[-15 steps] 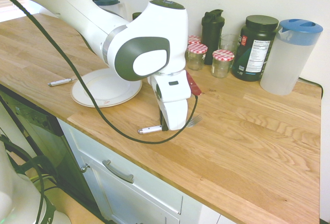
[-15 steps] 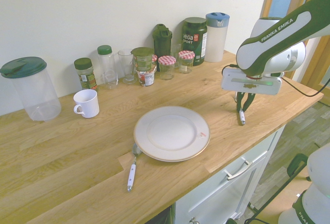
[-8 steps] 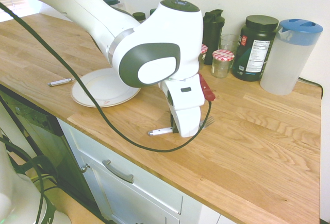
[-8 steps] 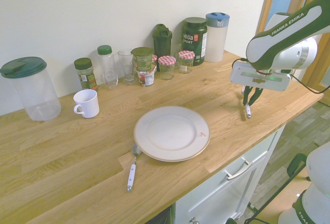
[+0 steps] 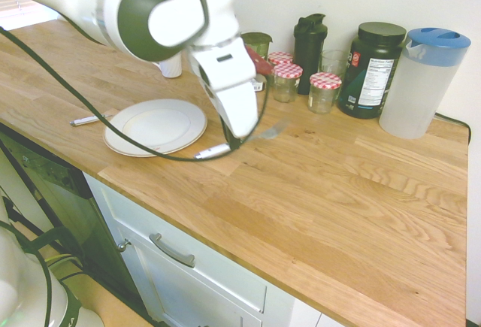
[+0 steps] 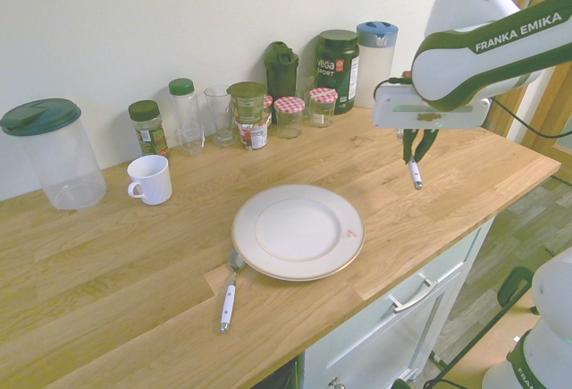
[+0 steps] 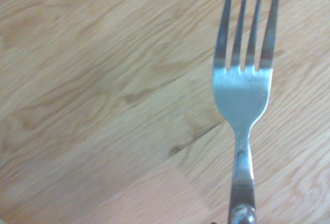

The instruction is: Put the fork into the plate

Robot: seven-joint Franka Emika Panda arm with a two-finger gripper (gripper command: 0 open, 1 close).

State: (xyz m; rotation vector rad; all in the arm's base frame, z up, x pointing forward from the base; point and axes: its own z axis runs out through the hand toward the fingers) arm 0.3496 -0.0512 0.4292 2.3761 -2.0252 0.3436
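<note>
My gripper (image 5: 236,142) (image 6: 416,146) is shut on the fork (image 5: 214,150), which hangs level a little above the wooden counter. Its white handle (image 6: 415,174) points toward the counter's front edge, and its silver tines (image 5: 274,128) point toward the jars. The wrist view shows the tines and neck of the fork (image 7: 242,90) over bare wood. The white plate (image 5: 155,126) (image 6: 298,231) lies flat and holds nothing, with a small red mark near its rim. In the first exterior view the fork is just right of the plate's edge.
A white-handled spoon (image 6: 229,292) (image 5: 89,119) lies beside the plate on its far side from the gripper. Jars (image 6: 289,116), a black shaker (image 5: 309,41), a dark tub (image 5: 370,68) and a blue-lidded pitcher (image 5: 421,79) line the wall. A white cup (image 6: 149,179) and a lidded container (image 6: 54,152) stand further along.
The gripper has lifted the fork off the counter and carried it away from the front edge, toward the plate.
</note>
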